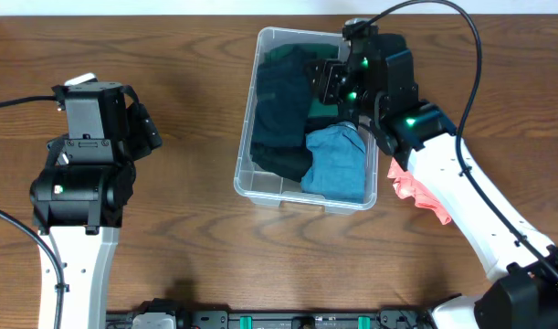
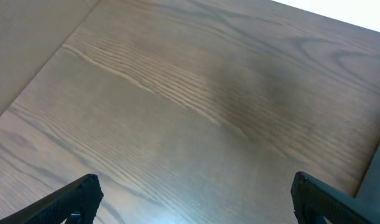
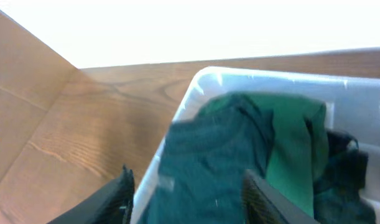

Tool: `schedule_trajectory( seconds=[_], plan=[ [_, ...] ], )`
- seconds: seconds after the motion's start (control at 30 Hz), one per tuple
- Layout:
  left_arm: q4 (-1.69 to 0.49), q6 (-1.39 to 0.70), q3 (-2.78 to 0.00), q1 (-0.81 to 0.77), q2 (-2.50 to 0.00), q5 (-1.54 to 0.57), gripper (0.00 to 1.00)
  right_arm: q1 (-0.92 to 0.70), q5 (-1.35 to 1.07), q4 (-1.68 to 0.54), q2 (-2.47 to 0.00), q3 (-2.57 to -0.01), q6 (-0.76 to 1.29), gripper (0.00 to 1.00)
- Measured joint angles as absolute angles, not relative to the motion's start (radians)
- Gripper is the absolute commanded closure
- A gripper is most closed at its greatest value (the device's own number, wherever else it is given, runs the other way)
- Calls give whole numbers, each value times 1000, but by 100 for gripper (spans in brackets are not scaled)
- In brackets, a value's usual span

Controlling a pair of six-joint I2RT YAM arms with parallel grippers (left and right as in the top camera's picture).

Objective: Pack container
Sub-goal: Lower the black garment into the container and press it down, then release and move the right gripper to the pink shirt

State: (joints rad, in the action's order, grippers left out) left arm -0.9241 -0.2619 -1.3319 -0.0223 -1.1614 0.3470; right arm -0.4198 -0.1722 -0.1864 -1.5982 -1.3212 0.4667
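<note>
From overhead, the container (image 1: 245,178) sat mid-worktop (image 1: 187,64), holding a dark teal cloth (image 1: 280,110) and a blue cloth (image 1: 338,160). The right pincer (image 1: 322,84) hung over its far corner. A pink cloth (image 1: 414,190) lay outside, by the right wall. The left pincer (image 1: 149,128) was well apart.

The left wrist view showed that pincer spread over bare wood.

The right wrist view showed fingers spread high above the container, apparently pinching nothing, though blur hid contact. The right pincer would do best to move clear of the wall, then take the pink cloth by a bunched fold.
</note>
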Motion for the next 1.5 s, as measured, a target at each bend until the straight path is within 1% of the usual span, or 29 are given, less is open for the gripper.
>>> schedule_trajectory(
  seconds=[0.17,0.23,0.27,0.3,0.4,0.5,0.57,0.77,0.87,0.9,0.93,0.97,1.03,1.13,1.2,1.33,1.37,1.5],
  plan=[
    [-924,-262,-1332,-22,-1161,347,2,-420,-202,-80,-1684,-1323,463,61],
    [-924,-262,-1332,-22,-1161,347,2,-420,-255,-32,-1746,-1323,463,69],
    [-924,-262,-1332,-22,-1161,347,2,-421,-277,-18,-1774,-1323,461,73],
    [-924,-262,-1332,-22,-1161,347,2,-424,-300,-12,-1807,-1323,464,74],
    [-924,-262,-1332,-22,-1161,347,2,-434,-340,-10,-1902,-1323,467,75],
    [-924,-262,-1332,-22,-1161,347,2,-443,-358,0,-1985,-1323,473,78],
    [-924,-262,-1332,-22,-1161,347,2,-443,-369,7,-2007,-1326,486,79],
    [-924,-262,-1332,-22,-1161,347,2,-442,-378,2,-2011,-1338,505,74],
    [-924,-262,-1332,-22,-1161,347,2,-442,-382,-2,-2001,-1338,501,67],
    [-924,-262,-1332,-22,-1161,347,2,-441,-384,-9,-1992,-1338,496,61],
    [-924,-262,-1332,-22,-1161,347,2,-437,-386,-22,-1976,-1338,484,51],
    [-924,-262,-1332,-22,-1161,347,2,-433,-389,-38,-1955,-1337,480,40],
    [-924,-262,-1332,-22,-1161,347,2,-416,-394,-69,-1902,-1332,467,25],
    [-924,-262,-1332,-22,-1161,347,2,-351,-403,-112,-1798,-1328,456,13],
    [-924,-262,-1332,-22,-1161,347,2,-275,-408,-145,-1716,-1328,451,10],
    [-924,-262,-1332,-22,-1161,347,2,-73,-431,-224,-1588,-1331,432,6],
    [-924,-262,-1332,-22,-1161,347,2,-19,-440,-257,-1574,-1332,423,2],
    [-924,-262,-1332,-22,-1161,347,2,152,-453,-406,-1579,-1332,353,1]
  ],
)
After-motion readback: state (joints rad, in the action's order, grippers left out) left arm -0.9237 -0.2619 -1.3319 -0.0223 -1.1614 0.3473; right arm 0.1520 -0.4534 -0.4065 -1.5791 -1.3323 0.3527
